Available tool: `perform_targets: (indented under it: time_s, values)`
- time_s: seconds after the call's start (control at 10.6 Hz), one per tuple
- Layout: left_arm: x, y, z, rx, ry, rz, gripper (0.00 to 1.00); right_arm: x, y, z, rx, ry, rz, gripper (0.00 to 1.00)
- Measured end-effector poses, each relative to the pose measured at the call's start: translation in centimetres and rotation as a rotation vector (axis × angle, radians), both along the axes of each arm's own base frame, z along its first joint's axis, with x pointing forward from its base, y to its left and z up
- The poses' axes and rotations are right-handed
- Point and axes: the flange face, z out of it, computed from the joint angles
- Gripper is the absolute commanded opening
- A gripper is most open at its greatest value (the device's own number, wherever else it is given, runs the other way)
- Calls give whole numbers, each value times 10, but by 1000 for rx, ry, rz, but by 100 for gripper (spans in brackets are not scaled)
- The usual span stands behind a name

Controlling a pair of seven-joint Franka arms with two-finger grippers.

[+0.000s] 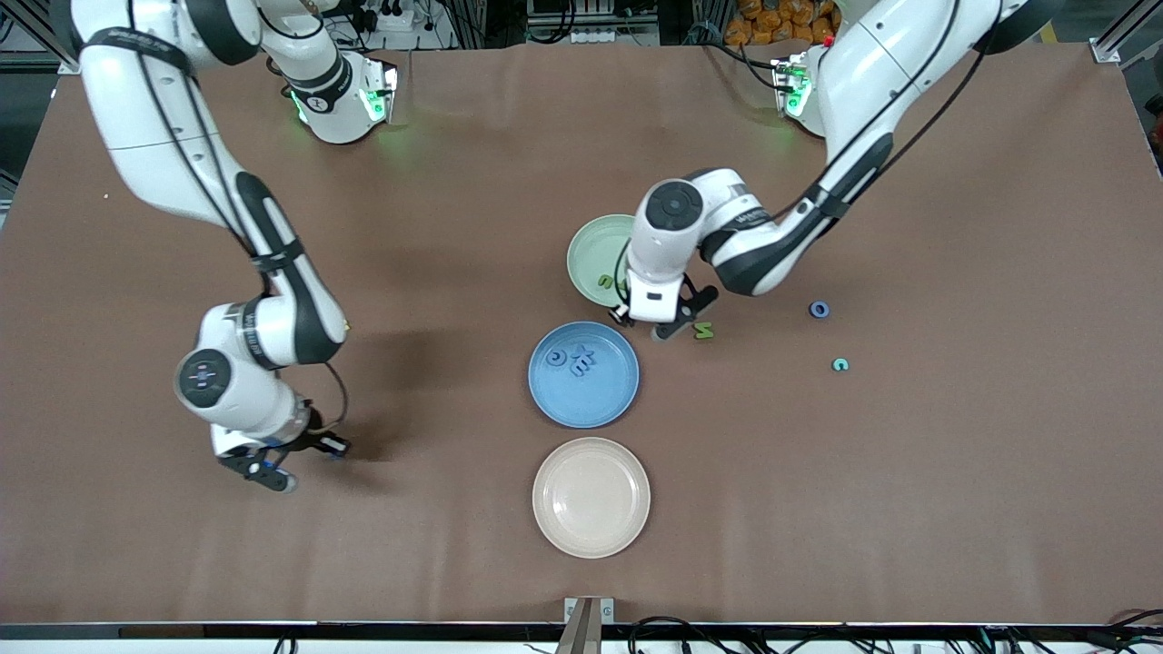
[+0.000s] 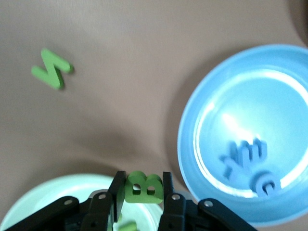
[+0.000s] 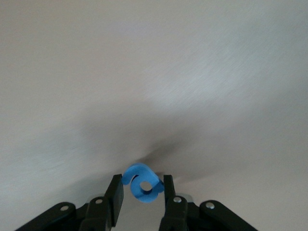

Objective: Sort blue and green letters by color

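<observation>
While both arms hold letters, three plates line the table's middle.
From the front, the blue plate [image 1: 583,413] carries blue letters [image 1: 572,359]; the left gripper [image 1: 647,325] hangs beside it, a green N [image 1: 703,331] close by. Left wrist view: fingers [image 2: 117,195] clamp a green B [image 2: 142,188] beside the blue plate. Right wrist view: the right gripper [image 3: 142,192] pinches a blue letter [image 3: 141,182].

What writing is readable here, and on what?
"B": green toy letter, held in left gripper.
"N" or "Z", unclear which: loose green letter on table.
Blue letters in blue plate, blue letter in right gripper, arm markings: unreadable.
</observation>
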Motion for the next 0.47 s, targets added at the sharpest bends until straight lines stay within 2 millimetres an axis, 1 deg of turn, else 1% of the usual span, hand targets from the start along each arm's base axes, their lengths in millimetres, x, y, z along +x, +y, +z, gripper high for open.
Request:
perform_targets:
  time_s: [0.19,0.28,0.47]
  values:
    - [-23,-24,10,2,20,-16,0,-9,63,4,24,-2,-95,0]
    - [-35,-35,11,7,31,-36,0,-15,90,5,34,1,-130,0]
    - [-60,-53,11,17,73,-56,0,-34,152,6,53,9,-195,0]
